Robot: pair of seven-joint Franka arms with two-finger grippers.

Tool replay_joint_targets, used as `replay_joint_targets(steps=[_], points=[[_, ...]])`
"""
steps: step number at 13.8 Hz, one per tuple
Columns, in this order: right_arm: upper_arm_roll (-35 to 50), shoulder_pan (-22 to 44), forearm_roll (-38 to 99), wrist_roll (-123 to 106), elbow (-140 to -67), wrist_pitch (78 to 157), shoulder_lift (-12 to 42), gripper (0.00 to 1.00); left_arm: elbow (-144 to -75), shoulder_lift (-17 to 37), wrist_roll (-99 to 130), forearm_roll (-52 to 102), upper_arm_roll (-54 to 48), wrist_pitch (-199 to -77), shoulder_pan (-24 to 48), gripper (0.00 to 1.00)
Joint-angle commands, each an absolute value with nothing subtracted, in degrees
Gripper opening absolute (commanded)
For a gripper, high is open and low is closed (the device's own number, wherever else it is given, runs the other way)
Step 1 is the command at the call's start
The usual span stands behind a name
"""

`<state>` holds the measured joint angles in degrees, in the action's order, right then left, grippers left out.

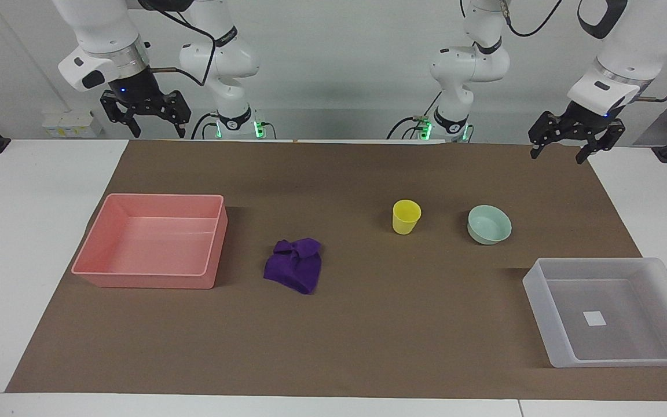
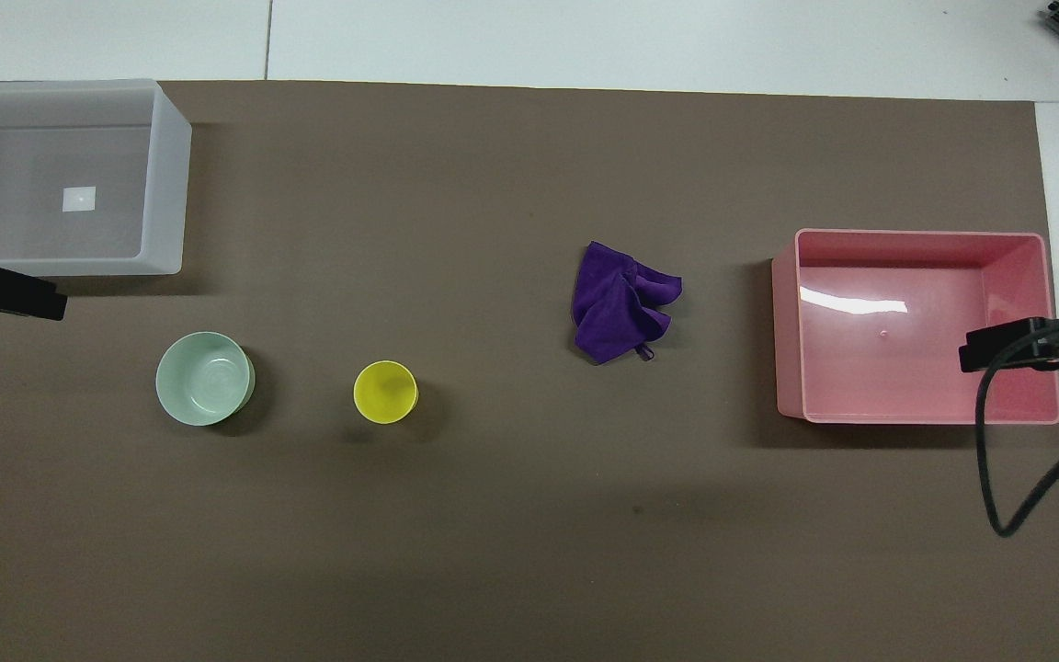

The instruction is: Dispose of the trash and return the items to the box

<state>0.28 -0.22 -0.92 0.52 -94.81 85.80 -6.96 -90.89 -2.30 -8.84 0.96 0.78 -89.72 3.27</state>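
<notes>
The trash, a crumpled purple cloth (image 1: 294,265) (image 2: 621,301), lies mid-mat. The yellow cup (image 1: 406,216) (image 2: 385,392) stands upright, and the mint-green bowl (image 1: 489,224) (image 2: 205,378) sits beside it toward the left arm's end. The translucent white box (image 1: 548,310) (image 2: 166,175), with a white square on its floor, holds nothing and lies farther from the robots than the bowl. My left gripper (image 1: 558,156) (image 2: 5,292) hangs open and high over the mat's left end. At the other end my right gripper (image 1: 158,133) (image 2: 1017,347) is raised and open. Both hold nothing.
A pink rectangular tray (image 1: 96,252) (image 2: 787,322) with nothing in it sits beside the cloth toward the right arm's end. A brown mat (image 1: 333,341) covers the white table. A black cable (image 2: 989,460) loops down from the right arm.
</notes>
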Motion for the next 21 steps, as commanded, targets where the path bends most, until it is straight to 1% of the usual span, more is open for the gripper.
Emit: replay_joint_targets(steps=[1,6,9,14,21], points=[[0.62,-0.44,-1.67,-0.97,-95.36,85.51,-7.82,1.00,-90.09,-2.55,-8.44,0.79,0.35,-88.15,2.46,1.00],[0.53,-0.53,-1.05,-0.79,-95.45,84.29,-7.91,1.00,-90.53,-2.81,-7.30,0.36,0.53,-88.06,2.64,1.00],[0.53,-0.61,-0.97,-0.70,-95.54,84.90,-7.91,1.00,-90.70,-2.99,-2.82,0.26,0.44,-88.16,2.90,1.00],[0.44,-1.14,-1.05,-0.88,-97.20,84.90,-8.79,1.00,-90.79,-3.08,-3.08,0.26,0.35,-87.98,2.72,1.00],[0.35,-1.05,-1.05,-0.79,-97.21,85.96,-8.70,1.00,-92.02,-3.43,-3.16,0.26,0.44,-88.16,3.16,1.00]])
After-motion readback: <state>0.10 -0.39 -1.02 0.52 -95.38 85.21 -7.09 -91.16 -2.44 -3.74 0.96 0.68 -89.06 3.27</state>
